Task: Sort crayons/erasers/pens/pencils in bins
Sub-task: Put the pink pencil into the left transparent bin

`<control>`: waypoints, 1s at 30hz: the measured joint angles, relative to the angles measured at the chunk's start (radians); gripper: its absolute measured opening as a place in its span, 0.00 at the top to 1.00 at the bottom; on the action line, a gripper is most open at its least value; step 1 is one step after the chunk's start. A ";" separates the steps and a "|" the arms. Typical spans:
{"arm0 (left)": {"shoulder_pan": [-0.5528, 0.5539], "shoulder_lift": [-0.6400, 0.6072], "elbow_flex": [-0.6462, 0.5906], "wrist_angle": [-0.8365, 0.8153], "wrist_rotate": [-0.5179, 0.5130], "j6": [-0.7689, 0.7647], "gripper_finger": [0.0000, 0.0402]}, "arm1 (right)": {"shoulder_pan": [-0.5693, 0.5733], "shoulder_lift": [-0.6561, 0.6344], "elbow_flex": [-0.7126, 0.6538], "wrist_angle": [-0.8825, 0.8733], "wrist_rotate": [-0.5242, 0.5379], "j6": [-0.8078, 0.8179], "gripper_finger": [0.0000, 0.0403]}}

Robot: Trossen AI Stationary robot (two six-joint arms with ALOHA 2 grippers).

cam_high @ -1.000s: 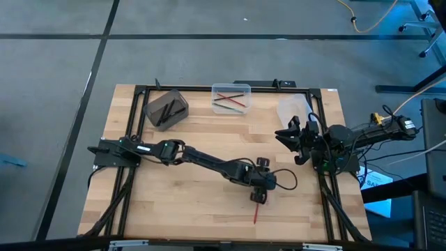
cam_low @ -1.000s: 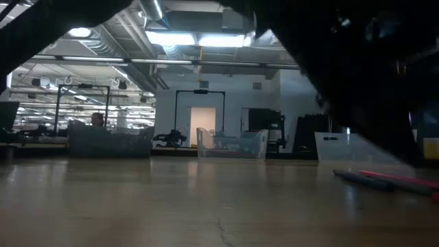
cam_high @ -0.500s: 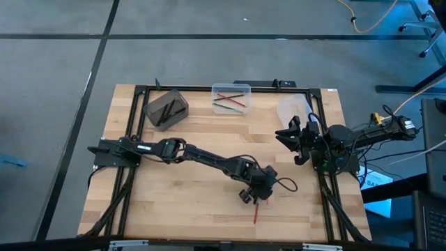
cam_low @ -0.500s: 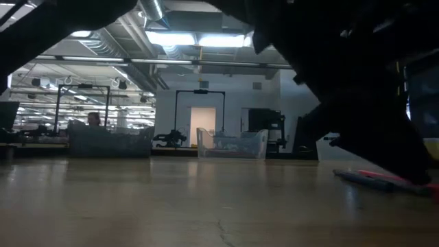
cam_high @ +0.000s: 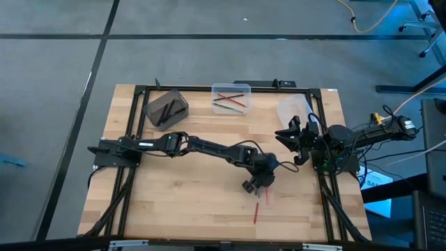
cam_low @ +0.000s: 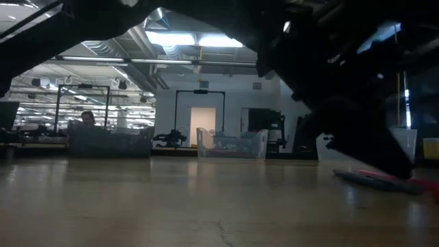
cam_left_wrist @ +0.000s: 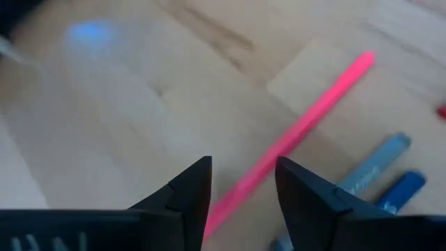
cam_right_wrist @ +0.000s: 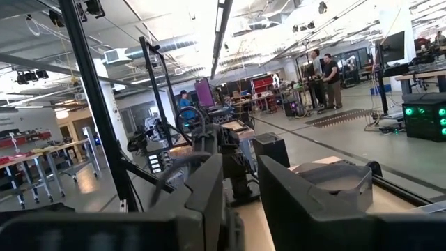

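My left gripper (cam_high: 255, 187) (cam_left_wrist: 240, 171) reaches to the table's middle right, tipped down and open just above the wood. A pink stick (cam_left_wrist: 300, 129) lies flat on the table and runs between its two fingers; I cannot tell whether they touch it. Two blue-grey pens (cam_left_wrist: 369, 174) lie beside it. A red stick (cam_high: 256, 213) lies nearer the front edge. At the back stand a dark grey bin (cam_high: 166, 108), a clear bin (cam_high: 231, 98) with several sticks inside, and a whitish bin (cam_high: 293, 108). My right gripper (cam_high: 289, 136) (cam_right_wrist: 240, 188) waits raised at the right edge, open with nothing between its fingers.
A black metal frame (cam_high: 139, 90) borders the table's back and sides. Bare wood (cam_high: 181, 202) lies in front of the left arm. In the low view, the sticks (cam_low: 377, 180) lie at the right under the dark left gripper. The room behind holds benches and people.
My left gripper has rolled about its own axis and come down a little. The sticks lie where they were. The right arm has kept still.
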 joint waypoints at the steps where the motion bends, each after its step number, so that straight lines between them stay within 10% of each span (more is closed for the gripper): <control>1: 0.004 0.007 0.000 -0.004 0.011 0.000 0.64 | 0.000 0.000 0.000 0.000 0.000 0.000 0.76; 30: 0.033 0.044 0.001 0.054 -0.034 -0.076 0.98 | 0.000 0.000 0.000 -0.015 -0.008 0.026 0.76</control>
